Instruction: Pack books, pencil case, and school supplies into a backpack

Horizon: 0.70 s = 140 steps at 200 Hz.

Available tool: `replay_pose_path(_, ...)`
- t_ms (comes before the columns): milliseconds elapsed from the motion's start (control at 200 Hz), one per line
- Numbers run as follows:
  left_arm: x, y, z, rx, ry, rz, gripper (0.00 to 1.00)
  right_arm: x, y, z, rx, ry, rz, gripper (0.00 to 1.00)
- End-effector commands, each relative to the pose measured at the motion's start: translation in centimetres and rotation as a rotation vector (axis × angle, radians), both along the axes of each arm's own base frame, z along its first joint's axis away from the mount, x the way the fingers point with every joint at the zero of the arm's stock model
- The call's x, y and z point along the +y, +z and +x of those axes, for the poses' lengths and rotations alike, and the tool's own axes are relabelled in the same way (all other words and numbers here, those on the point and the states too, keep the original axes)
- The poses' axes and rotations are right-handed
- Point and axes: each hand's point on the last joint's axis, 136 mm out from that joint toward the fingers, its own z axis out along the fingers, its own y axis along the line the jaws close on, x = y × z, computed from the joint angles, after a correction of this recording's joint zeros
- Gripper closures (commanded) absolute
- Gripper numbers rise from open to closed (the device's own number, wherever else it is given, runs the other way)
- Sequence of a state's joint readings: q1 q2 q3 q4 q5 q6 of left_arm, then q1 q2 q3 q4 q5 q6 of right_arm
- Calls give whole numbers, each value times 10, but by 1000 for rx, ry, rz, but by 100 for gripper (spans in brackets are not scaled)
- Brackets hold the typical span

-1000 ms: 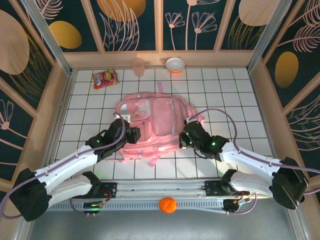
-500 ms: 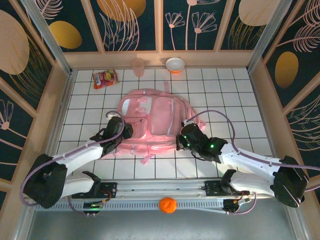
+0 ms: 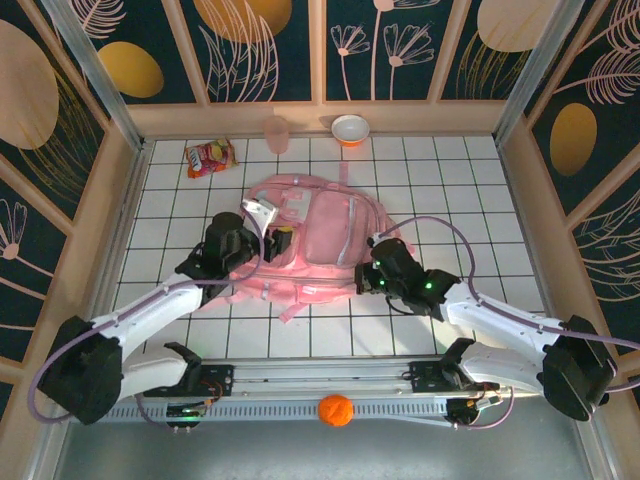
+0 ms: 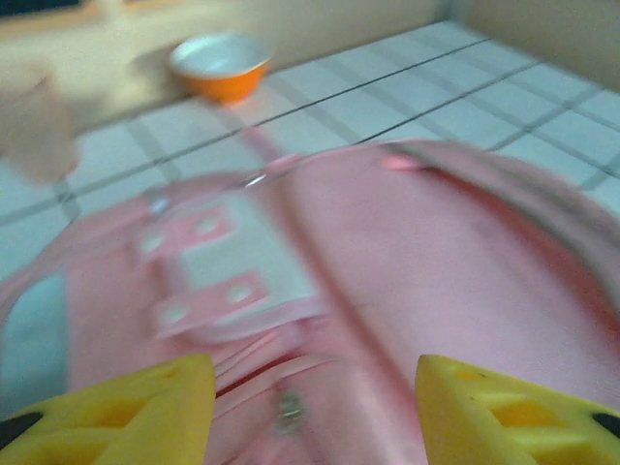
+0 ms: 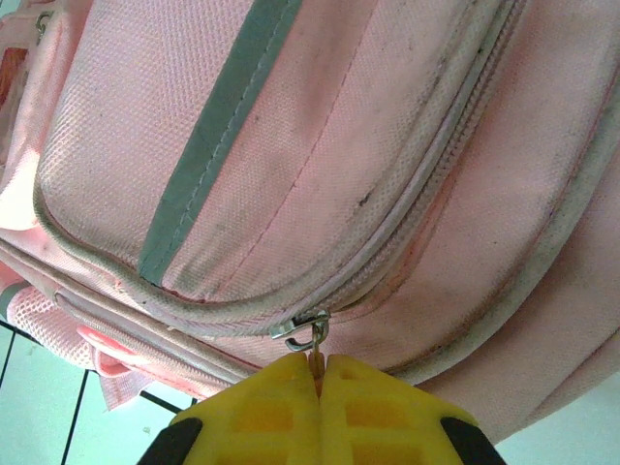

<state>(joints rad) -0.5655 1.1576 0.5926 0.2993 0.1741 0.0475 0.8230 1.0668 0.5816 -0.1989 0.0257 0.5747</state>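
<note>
The pink backpack [image 3: 318,235] lay mid-table; the left gripper [image 3: 280,240] sat at its 9 o'clock edge, the right gripper [image 3: 364,279] at its 4 o'clock edge.

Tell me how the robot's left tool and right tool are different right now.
The left tool is open, its yellow fingers wide apart with nothing between them. The right tool is shut, pinching a small metal zip pull. The left tool hovers over the backpack near its left side, while the right tool sits at a pocket zip on its right side. Both tools have yellow fingers, and both are at the pink backpack.
</note>
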Motion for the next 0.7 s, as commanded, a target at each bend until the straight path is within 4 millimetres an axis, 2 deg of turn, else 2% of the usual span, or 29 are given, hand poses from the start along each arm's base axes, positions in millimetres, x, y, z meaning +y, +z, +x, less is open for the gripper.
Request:
replay_pose_path(0,-41,8,-46,-264,-394,150,42,-2,5,7,-36,3,4,100)
replay_pose_path(80,-59,-1,-65,-317,-530,214,41,-2,5,9,-39,5,0,100)
replay_pose_path(145,-71,-6,-70,-328,-586,235,39,-3,5,10,-41,6,-4,100)
replay_pose_path(465,-121,-24,-64,-314,-647,295,35,-6,7,12,-46,0,-10,100)
replay_pose_path(696,-137,-52,-52,-249,-630,343,39,-8,9,13,-53,-4,-7,100)
